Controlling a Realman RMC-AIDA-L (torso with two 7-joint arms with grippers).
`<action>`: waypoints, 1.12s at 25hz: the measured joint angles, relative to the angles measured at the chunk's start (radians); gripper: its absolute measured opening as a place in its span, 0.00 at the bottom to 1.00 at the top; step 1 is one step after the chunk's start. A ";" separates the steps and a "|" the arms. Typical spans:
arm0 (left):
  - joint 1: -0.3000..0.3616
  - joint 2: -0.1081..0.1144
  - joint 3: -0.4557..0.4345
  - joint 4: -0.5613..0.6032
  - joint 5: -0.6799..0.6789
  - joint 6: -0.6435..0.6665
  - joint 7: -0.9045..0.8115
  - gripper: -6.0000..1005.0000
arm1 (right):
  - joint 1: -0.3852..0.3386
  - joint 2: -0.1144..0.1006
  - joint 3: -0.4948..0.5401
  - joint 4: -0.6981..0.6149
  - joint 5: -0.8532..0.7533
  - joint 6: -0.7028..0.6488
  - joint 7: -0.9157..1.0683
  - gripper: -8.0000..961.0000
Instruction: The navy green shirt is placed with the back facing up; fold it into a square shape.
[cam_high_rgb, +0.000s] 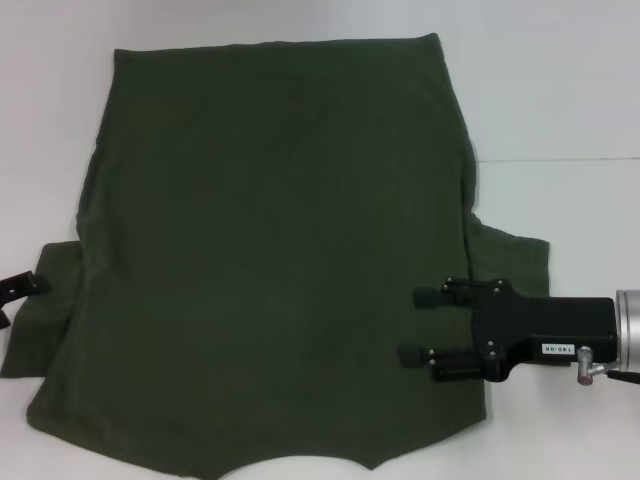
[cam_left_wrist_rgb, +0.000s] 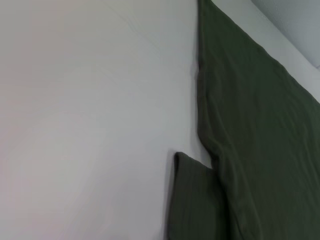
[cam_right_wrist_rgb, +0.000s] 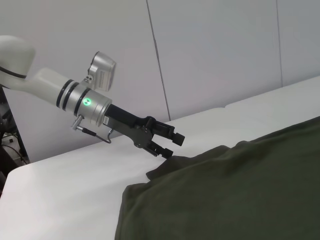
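Right black two-finger gripper (cam_high_rgb: 420, 326) hovers w/ jaws spread, nothing held, over the right edge of the large dark olive-green soft-fabric shirt (cam_high_rgb: 270, 250), which lies flat on the white table (cam_high_rgb: 560, 90). Left gripper (cam_right_wrist_rgb: 167, 145) sits at the shirt's left sleeve, jaws apart, prob. not gripping yet. Best to pinch both sleeve edges, lift evenly and fold inward toward shirt centre w/o dragging.

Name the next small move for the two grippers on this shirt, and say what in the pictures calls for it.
Probably lower each gripper onto its sleeve and pinch it. The navy green shirt lies flat and unfolded, both sleeves sticking out. The right gripper hovers open over the shirt's right side, near that sleeve; the left gripper is open at the left sleeve's edge. Neither holds fabric yet.
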 joint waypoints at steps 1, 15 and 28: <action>-0.001 0.000 0.002 -0.004 0.000 -0.002 0.001 0.86 | 0.000 -0.001 0.000 0.002 0.000 0.000 0.000 0.92; -0.004 -0.001 0.006 -0.023 0.007 -0.014 0.011 0.84 | -0.001 -0.003 0.000 0.005 0.002 0.001 -0.003 0.92; -0.020 0.005 0.033 -0.055 0.008 -0.003 0.001 0.83 | -0.001 -0.005 0.000 0.005 0.004 0.002 -0.005 0.92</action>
